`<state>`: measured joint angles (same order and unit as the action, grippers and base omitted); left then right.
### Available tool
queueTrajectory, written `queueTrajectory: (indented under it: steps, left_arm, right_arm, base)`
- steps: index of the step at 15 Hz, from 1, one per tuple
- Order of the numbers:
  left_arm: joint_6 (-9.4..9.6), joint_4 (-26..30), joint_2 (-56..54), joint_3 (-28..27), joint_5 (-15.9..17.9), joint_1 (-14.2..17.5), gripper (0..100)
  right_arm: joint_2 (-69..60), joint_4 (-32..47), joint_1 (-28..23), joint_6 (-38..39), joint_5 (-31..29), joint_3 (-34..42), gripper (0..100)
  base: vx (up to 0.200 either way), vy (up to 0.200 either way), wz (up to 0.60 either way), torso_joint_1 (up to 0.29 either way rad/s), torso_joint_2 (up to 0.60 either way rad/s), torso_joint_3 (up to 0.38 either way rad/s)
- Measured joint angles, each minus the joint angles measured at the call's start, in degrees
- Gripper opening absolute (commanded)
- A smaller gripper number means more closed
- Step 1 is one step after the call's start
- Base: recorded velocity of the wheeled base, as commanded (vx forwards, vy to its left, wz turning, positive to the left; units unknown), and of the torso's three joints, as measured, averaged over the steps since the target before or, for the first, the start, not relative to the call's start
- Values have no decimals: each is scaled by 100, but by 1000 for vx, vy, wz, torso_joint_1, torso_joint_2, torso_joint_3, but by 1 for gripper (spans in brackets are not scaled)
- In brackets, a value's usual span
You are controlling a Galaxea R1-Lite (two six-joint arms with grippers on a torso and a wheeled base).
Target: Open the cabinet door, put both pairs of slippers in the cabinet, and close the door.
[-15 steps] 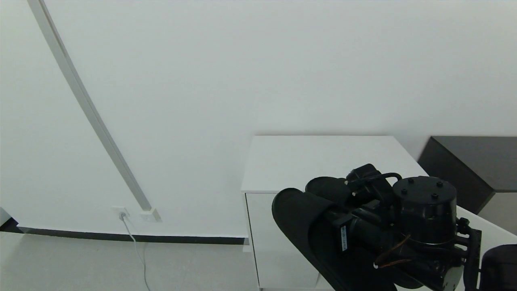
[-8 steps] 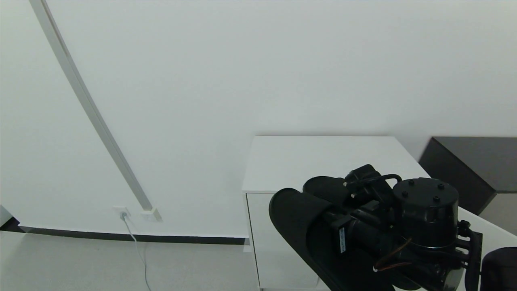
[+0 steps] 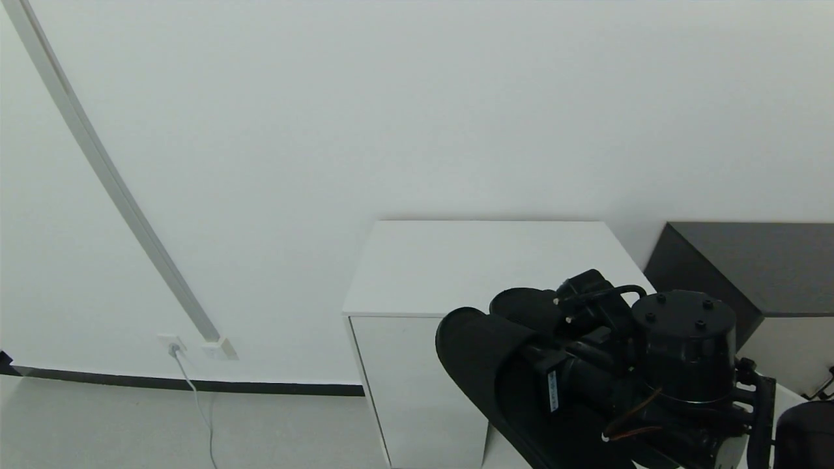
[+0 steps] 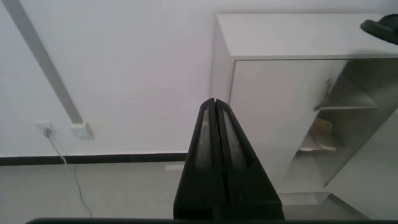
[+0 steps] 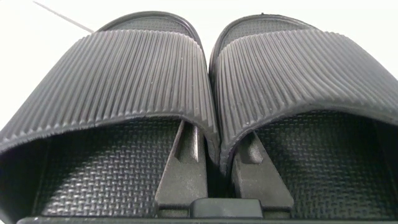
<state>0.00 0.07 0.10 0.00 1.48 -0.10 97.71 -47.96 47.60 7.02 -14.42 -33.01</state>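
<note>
A white cabinet [image 3: 475,267] stands against the wall. Its door [image 4: 280,112] hangs open in the left wrist view, showing shelves [image 4: 354,106] with a pale pair of slippers [image 4: 320,137] on a lower one. My right gripper [image 5: 217,171] is shut on a pair of black ribbed slippers [image 5: 143,74], one finger inside each slipper, pressing their inner sides together. In the head view these black slippers [image 3: 482,352] hang in front of the cabinet's front, at about its top edge. My left gripper [image 4: 214,106] is shut and empty, in front of the cabinet and left of the door.
A dark low unit [image 3: 749,260] stands right of the cabinet. A wall socket with a cable [image 3: 172,345] and a slanting cable duct [image 3: 111,182] are on the wall to the left. Grey floor lies open left of the cabinet.
The whole head picture has shifted left, so the camera has moved. The right arm holds the black slippers in the same place in the picture.
</note>
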Motion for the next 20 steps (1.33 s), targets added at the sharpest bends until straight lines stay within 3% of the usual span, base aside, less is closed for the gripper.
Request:
queueTrajectory:
  steps: [8, 20]
  left_arm:
    - [5, 0, 0, 0, -6, 2, 0]
    - [0, 2, 0, 0, -6, 2, 0]
  right_arm:
    - [-2, 6, 5, -7, -5, 0, 0]
    - [13, 9, -11, 0, -2, 7, 0]
  base:
    - [0, -200, 0, 2, 1, 2]
    - [-17, 0, 0, -1, 1, 0]
